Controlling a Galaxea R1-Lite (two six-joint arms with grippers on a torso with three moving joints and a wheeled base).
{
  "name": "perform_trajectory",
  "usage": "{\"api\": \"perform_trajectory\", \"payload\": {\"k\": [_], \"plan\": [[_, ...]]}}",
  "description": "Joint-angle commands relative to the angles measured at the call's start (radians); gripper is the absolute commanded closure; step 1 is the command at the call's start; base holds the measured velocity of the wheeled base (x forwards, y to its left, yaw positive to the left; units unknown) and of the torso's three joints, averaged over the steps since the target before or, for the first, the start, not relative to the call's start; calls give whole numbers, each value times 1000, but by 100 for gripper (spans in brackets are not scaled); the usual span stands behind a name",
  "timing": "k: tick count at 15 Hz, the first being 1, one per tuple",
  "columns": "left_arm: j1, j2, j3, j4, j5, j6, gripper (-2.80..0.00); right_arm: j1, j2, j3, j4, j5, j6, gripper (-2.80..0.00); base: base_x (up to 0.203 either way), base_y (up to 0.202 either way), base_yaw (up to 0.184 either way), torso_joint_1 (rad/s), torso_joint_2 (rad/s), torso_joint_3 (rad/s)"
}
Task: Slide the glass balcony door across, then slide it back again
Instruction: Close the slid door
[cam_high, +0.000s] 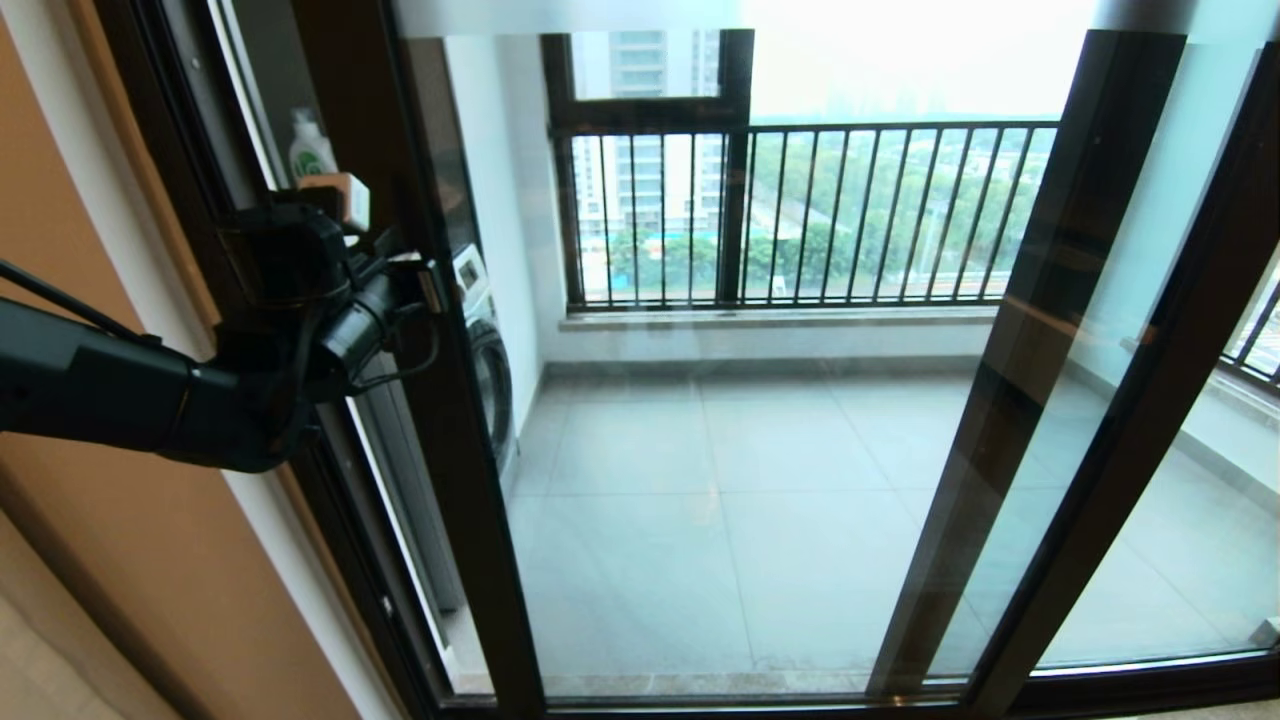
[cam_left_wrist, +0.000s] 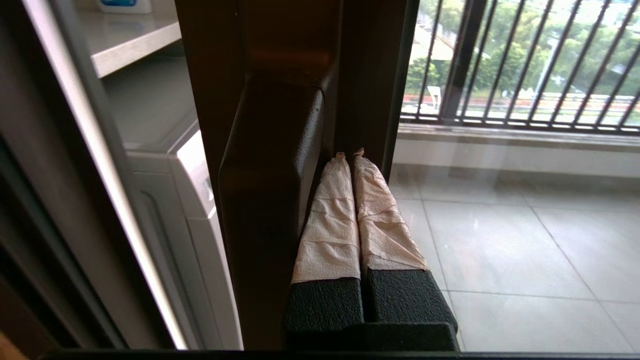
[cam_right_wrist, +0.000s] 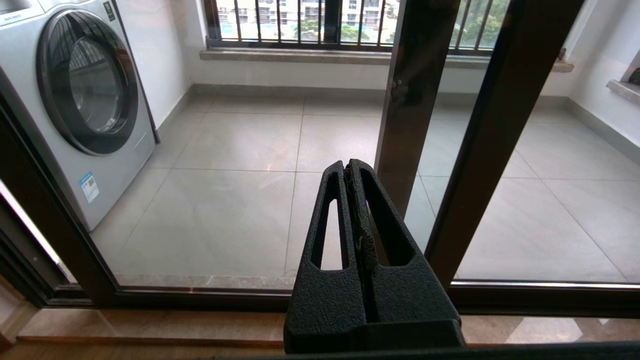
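The glass balcony door (cam_high: 462, 470) is a tall clear pane in a dark brown frame, and its left stile runs down the left of the head view. My left gripper (cam_high: 428, 288) is at that stile at about chest height. In the left wrist view the left gripper (cam_left_wrist: 350, 156) is shut, and its tape-wrapped fingers (cam_left_wrist: 330, 220) lie pressed together against the inner side of the dark handle (cam_left_wrist: 270, 200). Nothing sits between the fingers. My right gripper (cam_right_wrist: 347, 167) hangs low, shut and empty, facing the door's bottom rail (cam_right_wrist: 200, 295); it is outside the head view.
A white washing machine (cam_high: 490, 350) (cam_right_wrist: 90, 100) stands on the balcony just behind the left stile, with a shelf (cam_left_wrist: 130, 40) and a detergent bottle (cam_high: 312, 150) above it. Two more dark stiles (cam_high: 1010, 380) (cam_high: 1160, 380) stand at the right. A black railing (cam_high: 850, 210) bars the far window.
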Motion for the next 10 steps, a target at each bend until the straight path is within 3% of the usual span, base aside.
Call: {"api": "perform_trajectory", "payload": {"k": [1,10], "plan": [[10,-2,12,-7,0,-4,0,1,1,11,0,1,-1,0,0,0,0,0,0,0],[83,-35,45,-8,-29,-5,0,-1,1,11,0,1,0,0,0,0,0,0,0,0]]}}
